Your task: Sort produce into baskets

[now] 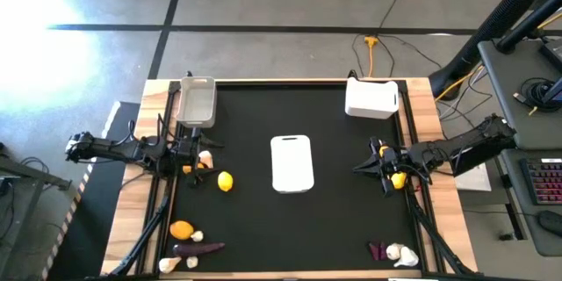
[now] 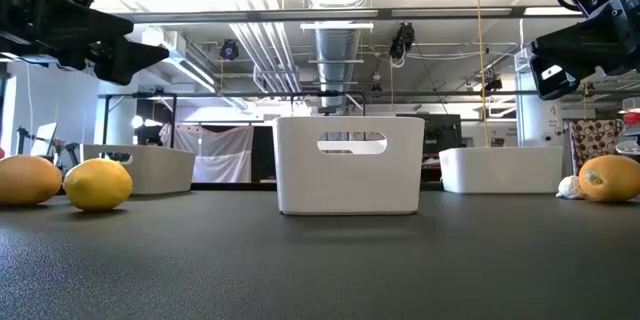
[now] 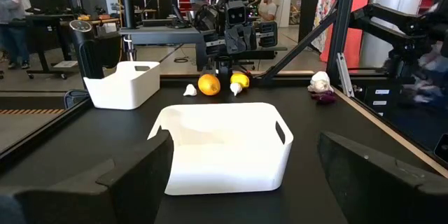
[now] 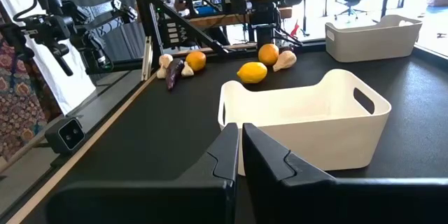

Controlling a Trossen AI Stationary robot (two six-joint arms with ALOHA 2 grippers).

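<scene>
One white basket (image 1: pixel 291 162) stands mid-table, a grey one (image 1: pixel 198 101) at the far left and another white one (image 1: pixel 371 98) at the far right. My left gripper (image 3: pixel 245 182) hovers open and level at the left side, pointing at the middle basket (image 3: pixel 224 147), with a lemon (image 1: pixel 226 182), an orange (image 4: pixel 268 54) and a garlic bulb (image 4: pixel 285 59) on the mat near it. My right gripper (image 4: pixel 240 154) hovers shut at the right side, facing the same basket (image 4: pixel 308 126). Below its arm lie an orange (image 3: pixel 208 85), a yellow fruit (image 3: pixel 240 80) and a garlic bulb (image 3: pixel 190 90).
At the near left corner lie an orange (image 1: pixel 182 229), a purple eggplant (image 1: pixel 198 248) and garlic bulbs (image 1: pixel 169 264). At the near right corner lie a purple piece (image 1: pixel 378 250) and a garlic bulb (image 1: pixel 399 253). Bare black mat (image 1: pixel 290 228) stretches in front of the middle basket.
</scene>
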